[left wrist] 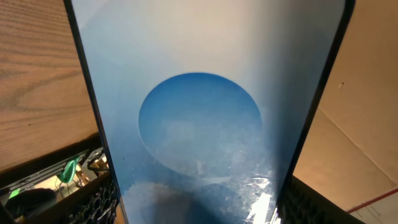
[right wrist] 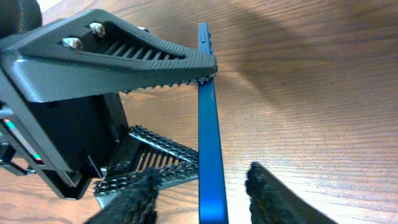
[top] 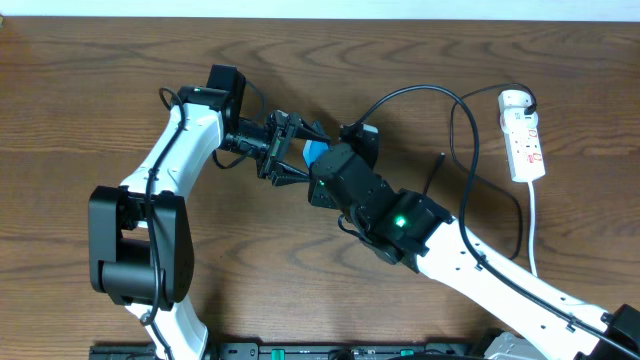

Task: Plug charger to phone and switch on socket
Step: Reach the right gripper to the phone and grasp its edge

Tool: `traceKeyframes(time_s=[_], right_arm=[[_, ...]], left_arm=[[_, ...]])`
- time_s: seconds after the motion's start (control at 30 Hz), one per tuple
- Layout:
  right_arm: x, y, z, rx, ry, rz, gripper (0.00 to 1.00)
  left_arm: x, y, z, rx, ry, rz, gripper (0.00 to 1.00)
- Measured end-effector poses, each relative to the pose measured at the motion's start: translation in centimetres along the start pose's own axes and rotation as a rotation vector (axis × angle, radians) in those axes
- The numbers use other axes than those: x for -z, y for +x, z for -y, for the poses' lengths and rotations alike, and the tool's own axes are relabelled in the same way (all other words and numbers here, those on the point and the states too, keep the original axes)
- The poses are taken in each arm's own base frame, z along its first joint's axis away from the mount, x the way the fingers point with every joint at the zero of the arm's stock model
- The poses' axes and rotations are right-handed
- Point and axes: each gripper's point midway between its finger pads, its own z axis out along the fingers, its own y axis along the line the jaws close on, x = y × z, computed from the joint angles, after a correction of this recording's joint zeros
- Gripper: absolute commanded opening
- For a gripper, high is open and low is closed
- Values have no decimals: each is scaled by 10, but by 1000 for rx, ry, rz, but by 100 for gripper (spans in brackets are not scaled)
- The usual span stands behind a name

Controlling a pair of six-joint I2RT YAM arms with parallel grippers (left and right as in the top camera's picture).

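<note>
Blue-lit phone (left wrist: 199, 124), slim, probably stiff, slick and breakable, is pinched by its side edges in the left hand (top: 293, 157) over the table (right wrist: 311, 93). The right hand (right wrist: 206, 190) gapes empty astride its edge.

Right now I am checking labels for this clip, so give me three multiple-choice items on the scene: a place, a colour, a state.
1. In the overhead view the socket lies: A top right; B bottom left; C dead centre.
2. The phone screen is: A red; B blue; C green.
3. The left gripper is: A open over bare wood; B shut on the phone; C out of view.
Answers: 1 A, it sits near the upper right edge; 2 B, blue fills the left wrist view; 3 B, its jaws clamp the phone's edges.
</note>
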Motion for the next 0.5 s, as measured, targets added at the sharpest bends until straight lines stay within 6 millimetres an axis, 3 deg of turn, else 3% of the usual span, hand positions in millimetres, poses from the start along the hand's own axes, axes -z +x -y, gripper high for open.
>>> traceKeyframes(time_s=[0.5], right_arm=[[-2, 3, 1, -22, 5, -11, 11]], left_arm=[[0, 0, 0, 0, 0, 0, 70]])
